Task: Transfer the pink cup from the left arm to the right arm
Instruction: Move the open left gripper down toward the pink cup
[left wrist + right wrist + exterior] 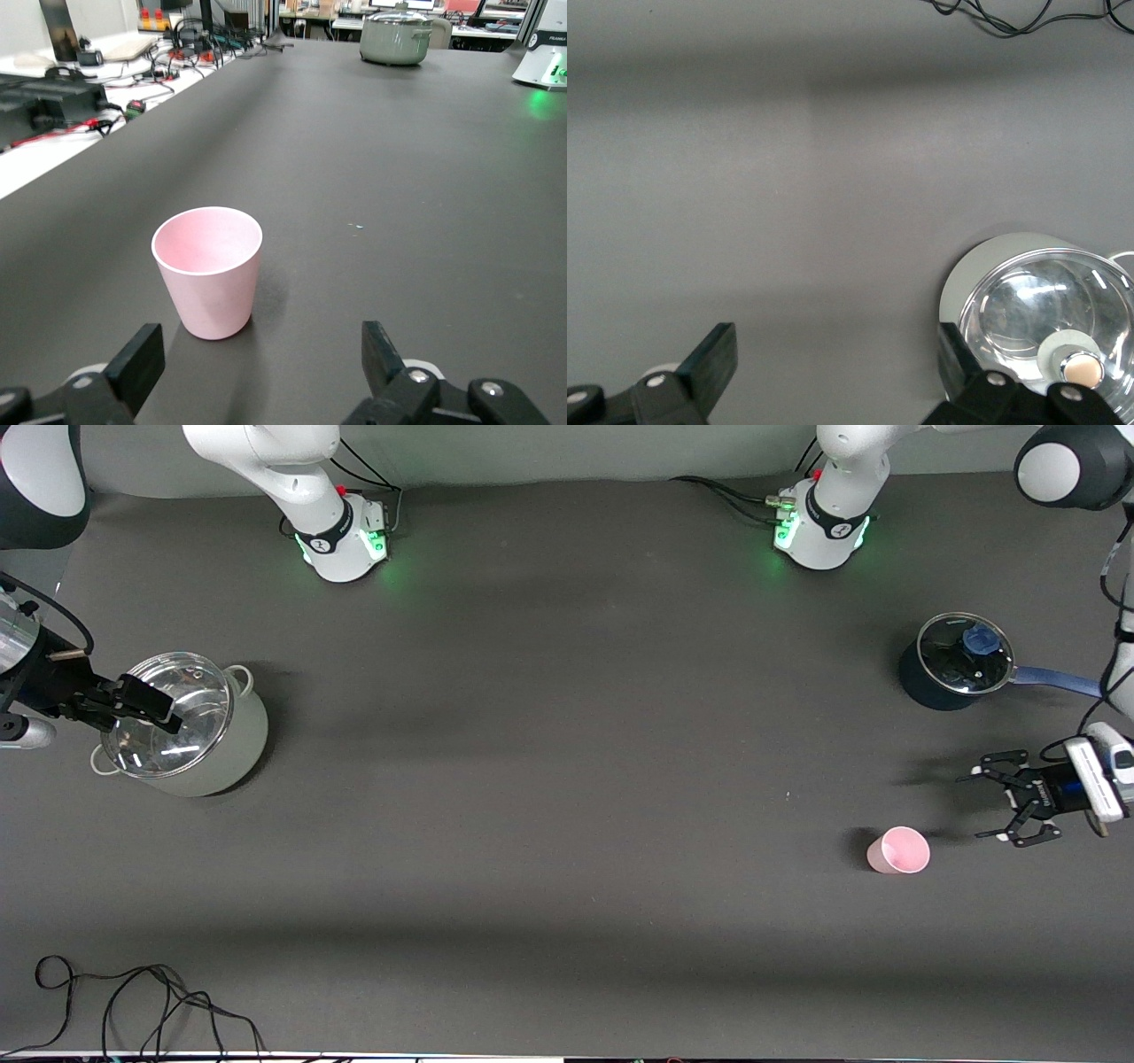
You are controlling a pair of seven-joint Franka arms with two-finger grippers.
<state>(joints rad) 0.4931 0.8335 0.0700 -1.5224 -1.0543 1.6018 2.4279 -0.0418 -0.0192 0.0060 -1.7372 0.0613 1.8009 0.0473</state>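
The pink cup (899, 850) stands upright and open-topped on the dark table, toward the left arm's end. My left gripper (980, 808), black and skeletal, is open and empty, low beside the cup with a short gap to it. In the left wrist view the cup (211, 270) stands just ahead of my open left gripper (261, 363), nearer to one fingertip (137, 361) than to the other. My right gripper (161, 708) is open and empty over the glass-lidded pot (190, 731) at the right arm's end. In the right wrist view my right gripper (833, 363) is beside the lid (1050, 323).
A dark blue saucepan (959, 662) with a glass lid and a blue handle stands farther from the front camera than the cup. Black cables (133, 1001) lie at the table's front edge by the right arm's end. The grey-green pot (396, 40) also shows in the left wrist view.
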